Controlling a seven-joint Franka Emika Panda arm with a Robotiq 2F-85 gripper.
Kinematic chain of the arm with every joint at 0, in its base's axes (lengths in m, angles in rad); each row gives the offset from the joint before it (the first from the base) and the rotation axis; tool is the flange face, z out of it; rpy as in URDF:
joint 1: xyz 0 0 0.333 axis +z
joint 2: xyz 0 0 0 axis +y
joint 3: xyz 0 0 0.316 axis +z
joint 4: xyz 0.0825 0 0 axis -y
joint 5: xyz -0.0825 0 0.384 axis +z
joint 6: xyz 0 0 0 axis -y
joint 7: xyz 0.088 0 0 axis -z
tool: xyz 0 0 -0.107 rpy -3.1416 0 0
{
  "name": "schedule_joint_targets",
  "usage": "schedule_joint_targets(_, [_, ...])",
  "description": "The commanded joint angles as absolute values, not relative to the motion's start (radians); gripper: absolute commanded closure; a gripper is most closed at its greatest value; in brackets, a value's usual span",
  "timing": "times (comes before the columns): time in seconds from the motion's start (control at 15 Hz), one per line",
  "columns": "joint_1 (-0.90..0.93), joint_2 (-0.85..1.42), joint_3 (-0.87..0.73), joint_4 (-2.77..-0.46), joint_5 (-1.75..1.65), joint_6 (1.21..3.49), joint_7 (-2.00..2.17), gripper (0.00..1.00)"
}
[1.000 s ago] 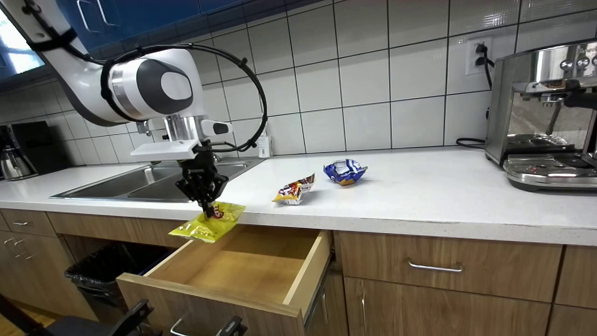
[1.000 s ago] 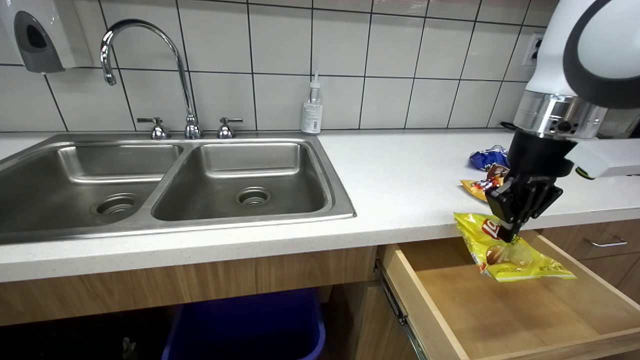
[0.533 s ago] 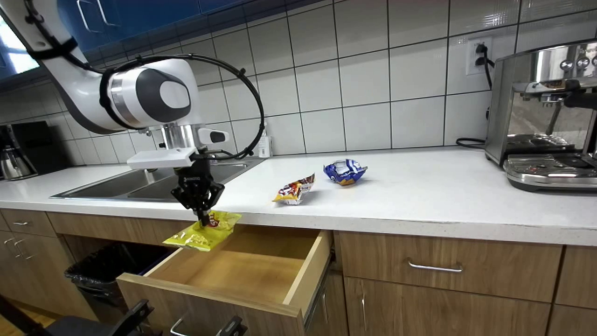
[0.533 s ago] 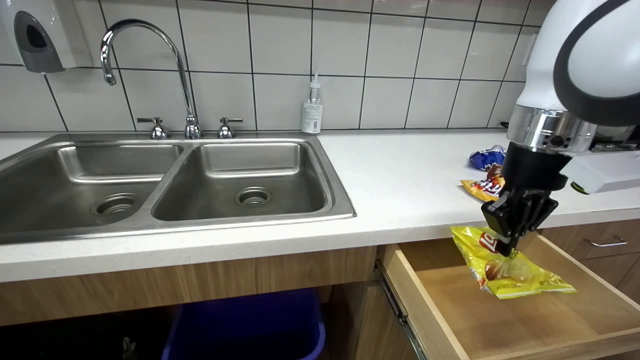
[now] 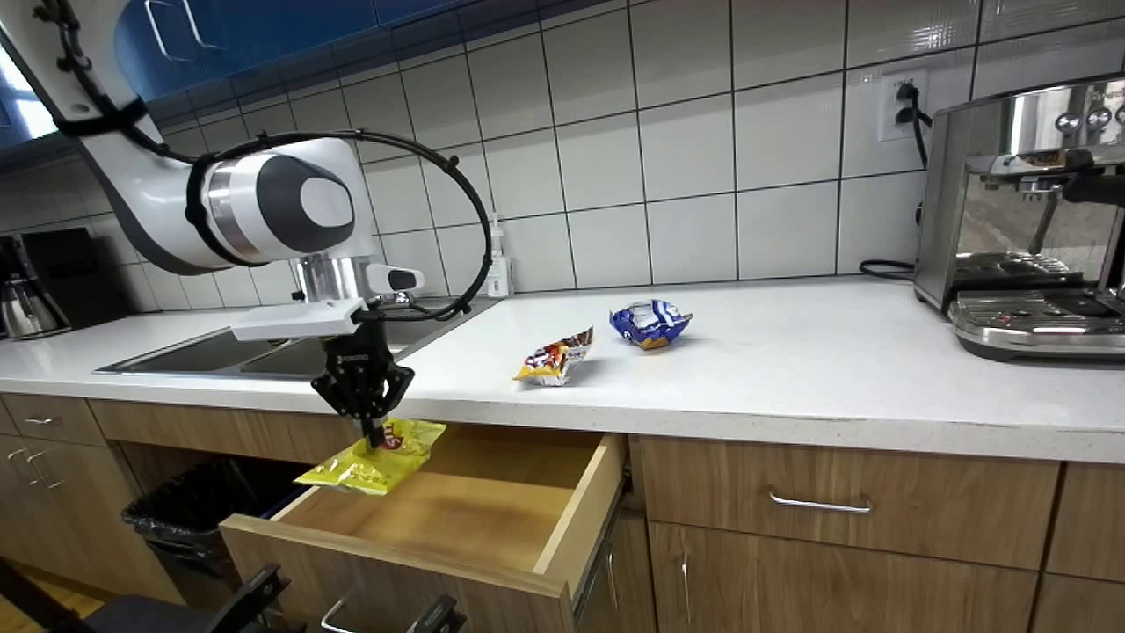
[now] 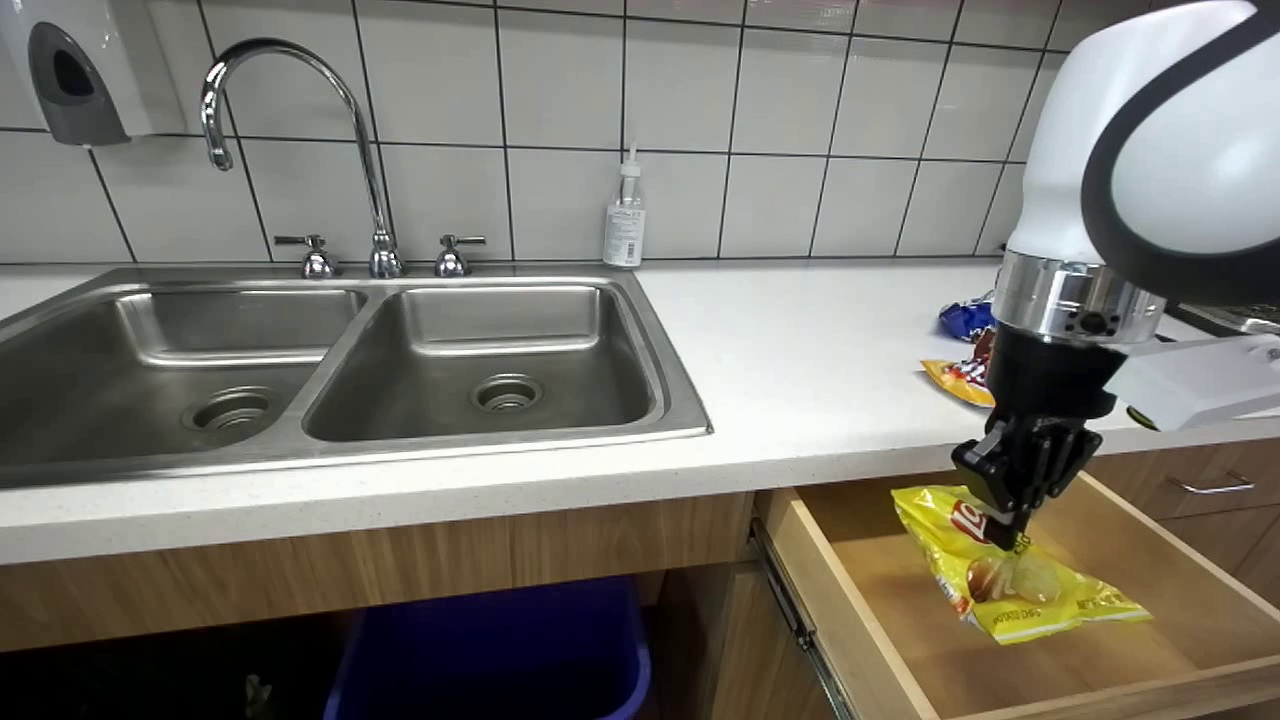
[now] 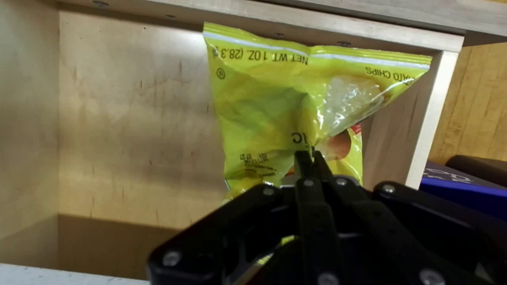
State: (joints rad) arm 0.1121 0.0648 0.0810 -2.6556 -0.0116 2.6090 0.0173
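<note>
The gripper point(image 6: 1005, 540) pinches a yellow potato-chips bag point(image 6: 1028, 582), logo partly hidden, over an open drawer point(image 6: 895, 590); in an exterior view, at the gripper's two o'clock lie a blurry-lettered orange snack bag point(image 5: 554, 360), then a blue wrapper point(image 5: 650, 325).

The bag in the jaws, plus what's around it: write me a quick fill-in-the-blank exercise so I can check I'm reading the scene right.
1. The bag gripped by the jaws is mainly the color ____.
2. In the wrist view, upside-down print on the bag names potato ____.
3. Under the bag, the drawer stands ____ rather than shut.
4. On the counter, the packet nearest the espresso machine is mainly ____.

Missing words: yellow; chips; open; blue.
</note>
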Motion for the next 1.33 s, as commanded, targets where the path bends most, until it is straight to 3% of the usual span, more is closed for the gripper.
schedule_joint_targets(0.0, [0.120, 0.096, 0.088, -2.639, -0.055, 2.623, 0.069, 1.00])
schedule_joint_targets(0.33, [0.128, 0.118, 0.084, -2.635, -0.084, 2.637, 0.098, 1.00])
schedule_joint_targets(0.47, [0.132, 0.116, 0.084, -2.636, -0.093, 2.638, 0.109, 0.73])
schedule_joint_targets(1.07, [0.127, 0.069, 0.092, -2.630, -0.059, 2.621, 0.079, 0.06])
schedule_joint_targets(1.27, [0.123, 0.051, 0.090, -2.623, -0.055, 2.616, 0.068, 0.00])
